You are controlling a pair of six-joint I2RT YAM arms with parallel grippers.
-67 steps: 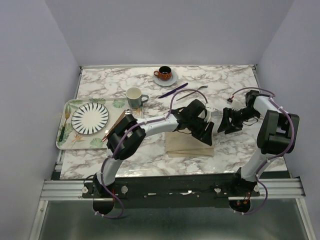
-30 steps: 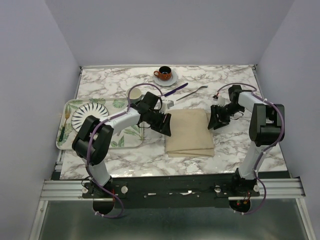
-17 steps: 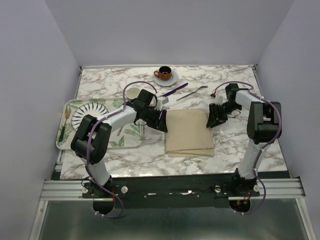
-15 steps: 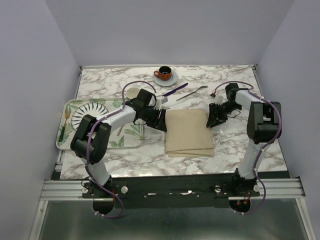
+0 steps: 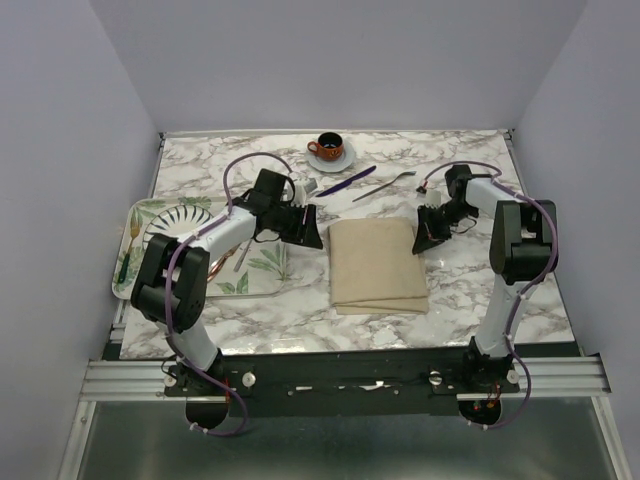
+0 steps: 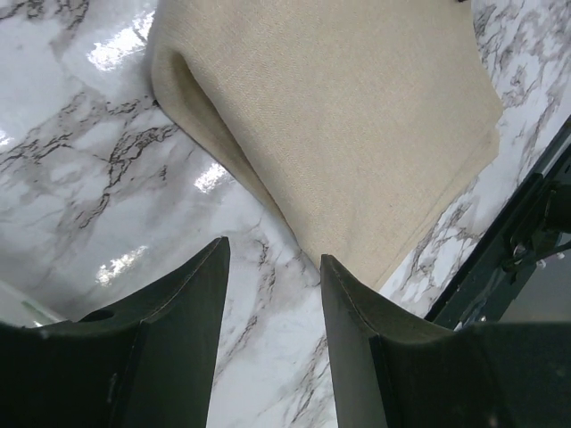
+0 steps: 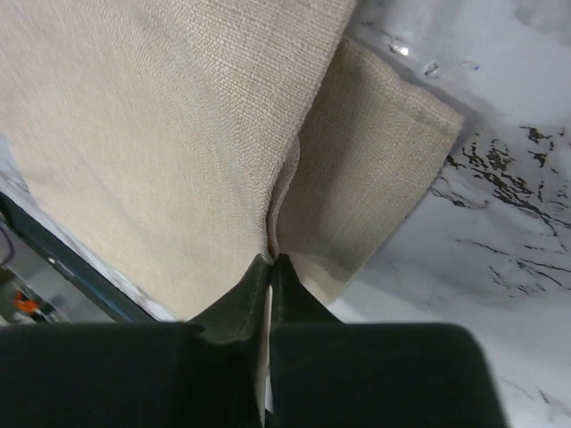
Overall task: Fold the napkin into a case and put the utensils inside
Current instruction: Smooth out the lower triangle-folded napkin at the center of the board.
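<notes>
The beige napkin (image 5: 378, 265) lies folded into a rectangle on the marble table, mid-front. My right gripper (image 5: 424, 232) sits at its far right corner. In the right wrist view the right gripper (image 7: 270, 259) is shut on the raised edge of the napkin's (image 7: 161, 116) top layer. My left gripper (image 5: 311, 229) hovers just left of the napkin's far left corner. Seen from the left wrist, the left gripper (image 6: 273, 250) is open over bare marble, the napkin (image 6: 339, 116) ahead of it. The purple knife (image 5: 346, 181) and silver fork (image 5: 383, 186) lie behind the napkin.
An orange cup on a saucer (image 5: 329, 148) stands at the back. The leaf-printed tray (image 5: 130, 275) with a striped plate (image 5: 162, 228) lies at the left, partly under my left arm. The table's dark front rail (image 6: 526, 232) shows in the left wrist view.
My left arm has drawn back leftward off the napkin. My right gripper moved in to the napkin's far right corner and closed on its edge.
</notes>
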